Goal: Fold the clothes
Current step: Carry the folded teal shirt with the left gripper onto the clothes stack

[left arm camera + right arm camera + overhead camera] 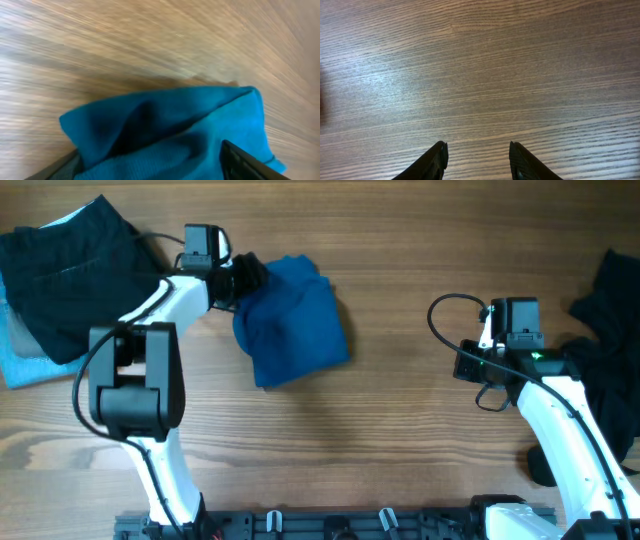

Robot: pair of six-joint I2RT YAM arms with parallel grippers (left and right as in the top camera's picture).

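Observation:
A deep-blue garment (pixel 295 325) lies bunched in a rough folded block left of the table's middle. My left gripper (pixel 248 277) sits at its upper-left corner. In the left wrist view the blue fabric (pixel 175 120) fills the space between the two fingers, and the left gripper (pixel 150 160) stands wide open around it, not pinching. My right gripper (pixel 467 365) hovers over bare wood on the right. Seen from the right wrist, the right gripper (pixel 477 145) is open with nothing between its fingers.
A black garment (pixel 70 260) is piled at the far left on top of a light blue one (pixel 25 360). More black clothes (pixel 610 300) lie at the right edge. Bare wooden table (pixel 400 430) stretches between the arms.

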